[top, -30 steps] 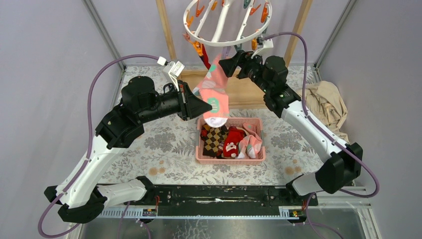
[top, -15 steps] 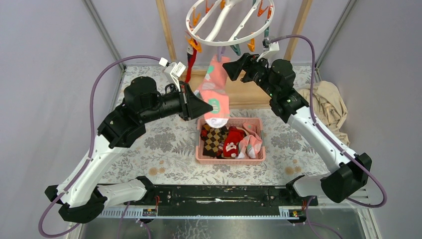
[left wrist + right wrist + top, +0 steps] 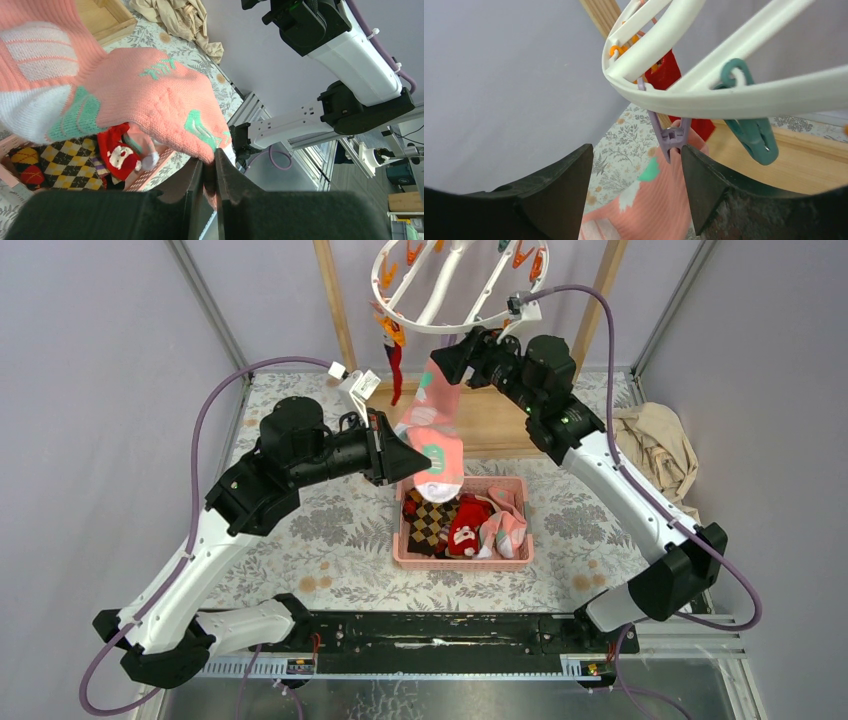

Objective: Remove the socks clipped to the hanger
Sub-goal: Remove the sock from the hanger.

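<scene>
The pink sock (image 3: 432, 430) hangs in the upper centre of the overhead view, its top pinched in a lilac clip (image 3: 670, 137) under the rim of the hanger (image 3: 724, 100), and its lower end reaches down over the pink basket (image 3: 462, 558) on the table. The left end effector (image 3: 209, 167) is closed on the sock's lower edge, with fabric caught between the two fingers at the bottom centre of its wrist view. The right end effector (image 3: 635, 150) is spread wide, one finger on each side of the lilac clip and neither appearing to touch it. The step looks like squeezing that clip open while the other arm draws the sock away. To do it well, the right fingers should close on the clip's upper wings, not on the fabric below, and stay clear of the teal clip (image 3: 751, 132) just to the right. The hanger swings freely, so a slow, centred squeeze is safer. The left pull should be gentle and downward towards the basket, starting only once the clip opens. A red sock (image 3: 397, 365) is also clipped on, at the left of the ring.
</scene>
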Motion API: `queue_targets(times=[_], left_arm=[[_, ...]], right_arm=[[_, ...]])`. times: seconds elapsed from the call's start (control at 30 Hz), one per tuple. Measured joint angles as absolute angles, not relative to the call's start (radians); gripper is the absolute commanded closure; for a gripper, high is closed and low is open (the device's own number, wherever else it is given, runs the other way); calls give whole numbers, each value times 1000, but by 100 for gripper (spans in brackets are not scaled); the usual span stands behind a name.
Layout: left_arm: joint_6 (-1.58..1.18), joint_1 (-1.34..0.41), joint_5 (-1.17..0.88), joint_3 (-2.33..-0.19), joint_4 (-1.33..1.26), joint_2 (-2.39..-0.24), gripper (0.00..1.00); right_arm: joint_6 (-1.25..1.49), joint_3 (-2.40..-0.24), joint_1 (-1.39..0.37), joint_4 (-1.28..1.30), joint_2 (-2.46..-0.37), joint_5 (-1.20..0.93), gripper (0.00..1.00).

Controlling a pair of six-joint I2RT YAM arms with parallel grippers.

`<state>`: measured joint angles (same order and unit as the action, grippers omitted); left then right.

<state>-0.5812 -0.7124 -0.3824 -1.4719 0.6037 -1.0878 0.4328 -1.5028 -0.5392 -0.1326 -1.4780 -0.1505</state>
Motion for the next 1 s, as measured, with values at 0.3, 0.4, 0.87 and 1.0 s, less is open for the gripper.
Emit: queue_targets(times=[0.3, 0.4, 0.87, 1.0], left_arm=[[-593, -712, -389, -1465, 591, -1078, 82], [-593, -712, -389, -1460, 590, -1068, 82], [-593, -712, -390, -1459, 583, -1061, 82], [-593, -712, -390, -1459, 582, -1061, 82]], right_arm=[[381, -1589, -576, -59, -1538, -85, 29], [366, -1597, -576, -37, -1540, -62, 30], [326, -1641, -576, -28, -1561, -27, 37], [319, -1643, -576, -28, -1578, -19, 38]])
